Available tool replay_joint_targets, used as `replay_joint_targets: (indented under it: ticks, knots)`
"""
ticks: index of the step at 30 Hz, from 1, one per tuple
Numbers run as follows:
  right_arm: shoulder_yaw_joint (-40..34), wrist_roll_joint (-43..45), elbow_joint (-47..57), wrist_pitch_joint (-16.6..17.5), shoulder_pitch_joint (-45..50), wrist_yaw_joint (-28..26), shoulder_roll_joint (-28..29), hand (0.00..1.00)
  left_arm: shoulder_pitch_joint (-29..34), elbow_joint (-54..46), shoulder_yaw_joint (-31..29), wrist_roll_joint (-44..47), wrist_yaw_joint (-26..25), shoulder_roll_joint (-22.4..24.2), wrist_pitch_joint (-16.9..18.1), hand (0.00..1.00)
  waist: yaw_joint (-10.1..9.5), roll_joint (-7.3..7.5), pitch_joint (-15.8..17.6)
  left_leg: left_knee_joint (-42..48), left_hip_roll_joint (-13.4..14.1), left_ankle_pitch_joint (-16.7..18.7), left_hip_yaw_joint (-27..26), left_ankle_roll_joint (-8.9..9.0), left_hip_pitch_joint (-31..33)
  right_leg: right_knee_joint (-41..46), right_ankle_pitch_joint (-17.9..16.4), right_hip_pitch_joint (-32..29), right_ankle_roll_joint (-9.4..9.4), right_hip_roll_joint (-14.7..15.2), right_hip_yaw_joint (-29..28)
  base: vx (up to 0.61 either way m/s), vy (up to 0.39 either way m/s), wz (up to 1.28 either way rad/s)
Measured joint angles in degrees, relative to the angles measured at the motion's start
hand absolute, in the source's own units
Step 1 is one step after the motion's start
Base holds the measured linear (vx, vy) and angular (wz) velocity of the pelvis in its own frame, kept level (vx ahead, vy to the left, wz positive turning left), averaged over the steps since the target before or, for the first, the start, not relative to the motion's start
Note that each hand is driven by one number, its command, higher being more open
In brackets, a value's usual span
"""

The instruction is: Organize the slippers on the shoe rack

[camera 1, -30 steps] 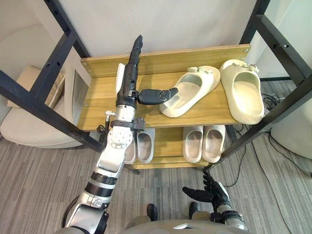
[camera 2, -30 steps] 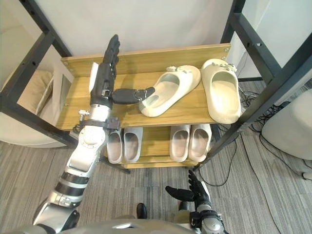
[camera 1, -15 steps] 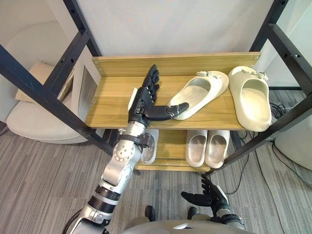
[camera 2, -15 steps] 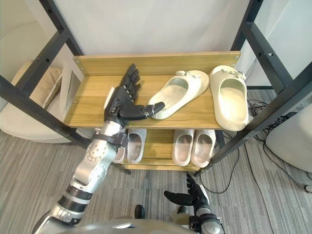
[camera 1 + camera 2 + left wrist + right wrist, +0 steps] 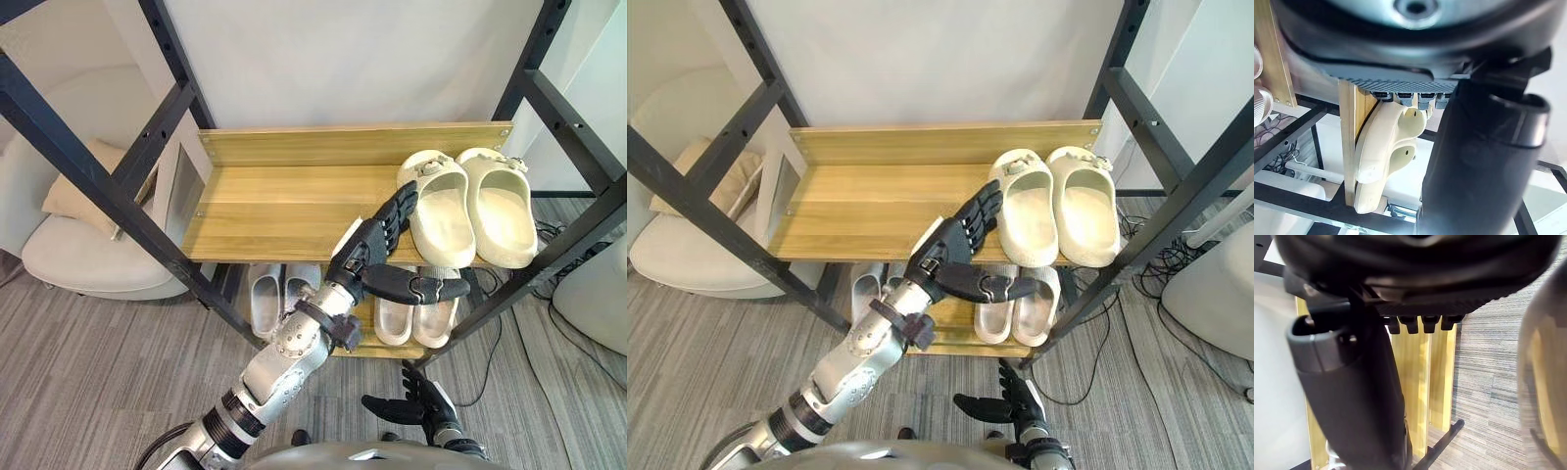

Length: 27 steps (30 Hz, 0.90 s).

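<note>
The left robot hand (image 5: 364,257), fingers straight and spread, is touching the left side of the pair of cream foam slippers (image 5: 438,217) sitting together at the right end of the wooden shoe rack's top shelf (image 5: 274,206).

Bright, soft, even indoor light on the shoe rack (image 5: 294,211), no hard shadows. Light comes from above the rack: top shelf fully lit, faint sheen on the wood, no hot spots. White wall (image 5: 343,59) behind the rack is evenly bright, no glare. Cream slippers (image 5: 439,211) on top of the rack cast only thin soft shadows at their edges. Lower slippers (image 5: 265,294) under the rack's top shelf sit in shade, noticeably dimmer. Floor (image 5: 88,362) in front of the rack is mid-bright. Left wrist view: left hand (image 5: 1474,161) backlit, near-black against the bright background past the rack. Right wrist view: right hand (image 5: 1352,396) equally dark, rack wood beyond it well lit.
</note>
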<state>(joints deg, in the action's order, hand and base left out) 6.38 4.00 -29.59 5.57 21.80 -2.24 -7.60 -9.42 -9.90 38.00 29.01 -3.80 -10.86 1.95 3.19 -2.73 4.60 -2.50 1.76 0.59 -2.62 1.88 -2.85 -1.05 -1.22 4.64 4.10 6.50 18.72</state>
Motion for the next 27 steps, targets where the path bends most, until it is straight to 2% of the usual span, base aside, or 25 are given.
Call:
replay_joint_targets:
  ticks: [16, 23, 27]
  knots:
    - [0.9, 0.7, -4.1, -0.3, -3.5, 2.6, -0.2, 1.0, -4.8, 0.7, 3.2, -1.1, -2.8, -0.1, -0.1, 1.0, -0.47, 0.54, -0.3, 0.0, -0.7, 0.0, -0.1, -0.07, -0.1, -0.2, 0.4, 0.4, 0.61, 1.2, 0.2, 0.0, 0.0, 0.01]
    - [0.8, 0.6, -8.2, -0.4, -6.4, 2.8, 0.1, 1.0, -4.5, 3.4, 0.2, -2.8, -1.3, -2.5, -0.1, 1.0, -0.14, 0.74, -0.4, -0.1, -0.8, -0.2, -0.2, -0.25, -0.3, -1.6, 1.4, 0.9, 0.6, 0.8, 0.2, 0.0, 0.0, -0.02]
    - [0.8, 0.6, -10.1, -0.5, -7.6, 2.8, 0.3, 1.0, -2.3, 3.2, -3.7, -2.8, -0.8, -2.5, 0.2, 1.0, 0.04, 1.0, -0.4, -0.8, -0.9, -0.4, -0.1, -0.38, -1.1, -2.4, 1.7, 1.8, 0.53, 0.6, 0.4, 0.0, 0.0, 0.0]
